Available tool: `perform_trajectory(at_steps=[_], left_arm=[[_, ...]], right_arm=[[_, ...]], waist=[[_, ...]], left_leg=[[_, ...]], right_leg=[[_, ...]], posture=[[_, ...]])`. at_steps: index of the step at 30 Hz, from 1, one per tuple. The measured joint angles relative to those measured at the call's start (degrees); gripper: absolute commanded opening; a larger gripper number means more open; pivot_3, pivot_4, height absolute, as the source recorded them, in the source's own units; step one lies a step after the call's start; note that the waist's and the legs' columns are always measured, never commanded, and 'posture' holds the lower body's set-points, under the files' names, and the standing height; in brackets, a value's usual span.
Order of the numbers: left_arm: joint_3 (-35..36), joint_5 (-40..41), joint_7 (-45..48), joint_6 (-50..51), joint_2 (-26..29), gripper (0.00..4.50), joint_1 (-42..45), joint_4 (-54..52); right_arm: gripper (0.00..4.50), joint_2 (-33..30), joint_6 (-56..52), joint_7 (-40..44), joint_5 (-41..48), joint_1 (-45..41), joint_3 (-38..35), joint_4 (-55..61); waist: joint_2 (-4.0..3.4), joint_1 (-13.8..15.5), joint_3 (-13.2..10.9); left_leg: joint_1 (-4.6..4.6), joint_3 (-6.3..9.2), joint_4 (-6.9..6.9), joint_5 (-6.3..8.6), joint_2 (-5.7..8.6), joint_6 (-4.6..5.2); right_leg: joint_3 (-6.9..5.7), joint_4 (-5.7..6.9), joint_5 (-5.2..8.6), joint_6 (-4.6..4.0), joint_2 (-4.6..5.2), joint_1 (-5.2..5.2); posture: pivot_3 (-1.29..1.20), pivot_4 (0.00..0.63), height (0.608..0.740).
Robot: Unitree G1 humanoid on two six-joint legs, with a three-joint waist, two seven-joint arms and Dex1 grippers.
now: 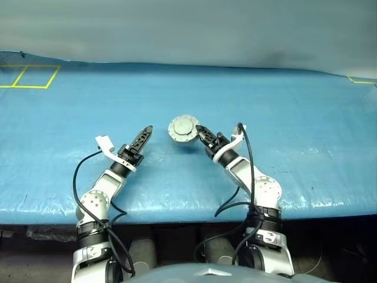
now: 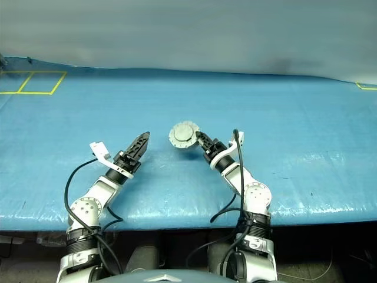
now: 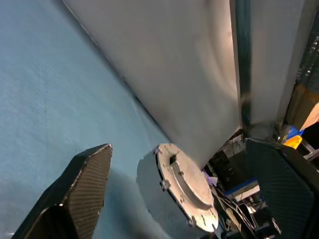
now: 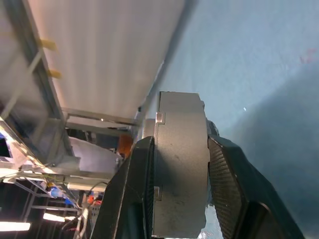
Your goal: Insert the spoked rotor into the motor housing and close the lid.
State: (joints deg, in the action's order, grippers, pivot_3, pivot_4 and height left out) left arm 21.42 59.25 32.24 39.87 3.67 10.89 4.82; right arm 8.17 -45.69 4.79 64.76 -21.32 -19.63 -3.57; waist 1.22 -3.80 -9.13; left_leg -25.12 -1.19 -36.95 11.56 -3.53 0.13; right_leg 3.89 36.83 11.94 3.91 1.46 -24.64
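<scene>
1. The right gripper [image 1: 200, 131] holds the motor housing [image 1: 183, 128] lifted off the blue table cover [image 1: 294, 130] — in the right wrist view its two black fingers [image 4: 130, 194] are pressed on the flat faces of the squat silver casing, one on each side, about part-way closed.

2. The lid [image 3: 187, 186] appears shut on the housing: the left wrist view shows a plain silver disc sitting flush on the casing, with small studs on its face. No copper windings are exposed.

3. The spoked rotor cannot be made out on the table; presumably it is already inside, though that cannot be confirmed with the lid closed.

4. The left gripper [image 1: 147, 131] hangs apart from the housing, to its left, jaws spread wide and empty — its fingers [image 3: 82, 186] flank the casing in the wrist view without touching it.

5. Judgement: the task looks at or near its end — insertion and closing seem done.

6. Next move likely calls for moving the left gripper in to take the closed housing while the right still holds it up.
</scene>
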Motion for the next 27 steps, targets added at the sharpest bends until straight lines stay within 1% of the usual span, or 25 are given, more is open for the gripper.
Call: perform_trajectory(at_steps=[5, 9, 16, 22, 27], left_arm=[[0.2, 7.6, -0.4, 6.4, -1.3, 4.45, -0.1, 0.0], [0.5, 13.4, -1.0, 10.2, -2.2, 4.45, 0.2, 0.0], [-0.1, 15.6, -1.3, 12.5, -3.7, 4.45, 2.1, 2.1], [0.7, 17.1, -2.0, 11.0, -7.8, 4.45, 4.9, 4.3], [1.7, 18.3, -2.1, 8.7, -9.3, 4.45, 7.5, 4.6]], right_arm=[[1.2, 0.9, 1.2, -1.1, 4.3, -3.0, 0.7, 2.6], [1.2, 0.9, 1.4, -1.5, 5.6, -3.1, 1.7, 3.7], [1.2, 0.9, -0.2, -0.9, 5.9, -2.0, 6.9, 7.3], [1.2, 0.4, -1.0, 0.0, 5.9, -0.8, 8.2, 9.1], [1.2, -0.4, -2.7, 0.3, 5.6, 0.7, 10.6, 9.3]], waist=[[0.0, 0.0, 0.0], [0.0, 0.0, 0.0], [0.0, 0.0, 0.0], [0.02, 0.4, 0.0], [0.02, 0.2, 0.0]], left_leg=[[-0.02, 0.05, 0.0, 0.0, 0.0, 0.0], [-0.05, 0.06, -0.02, 0.0, 0.0, 0.0], [-0.05, 0.08, -0.03, 0.0, 0.01, 0.0], [-0.14, 0.12, -0.13, 0.0, 0.04, 0.0], [-0.17, 0.17, -0.07, 0.0, 0.03, 0.0]], right_leg=[[-0.03, 0.0, 0.0, -0.01, -0.01, 0.0], [-0.03, -0.01, 0.0, -0.01, -0.01, 0.0], [-0.04, -0.02, 0.0, -0.01, -0.02, -0.01], [-0.06, -0.07, 0.0, -0.01, -0.01, -0.01], [-0.06, -0.06, 0.0, -0.03, -0.04, -0.05]], posture=[[0.0, 0.15, 0.74], [0.0, 0.15, 0.74], [0.0, 0.15, 0.74], [0.0, 0.15, 0.74], [0.0, 0.15, 0.74]])
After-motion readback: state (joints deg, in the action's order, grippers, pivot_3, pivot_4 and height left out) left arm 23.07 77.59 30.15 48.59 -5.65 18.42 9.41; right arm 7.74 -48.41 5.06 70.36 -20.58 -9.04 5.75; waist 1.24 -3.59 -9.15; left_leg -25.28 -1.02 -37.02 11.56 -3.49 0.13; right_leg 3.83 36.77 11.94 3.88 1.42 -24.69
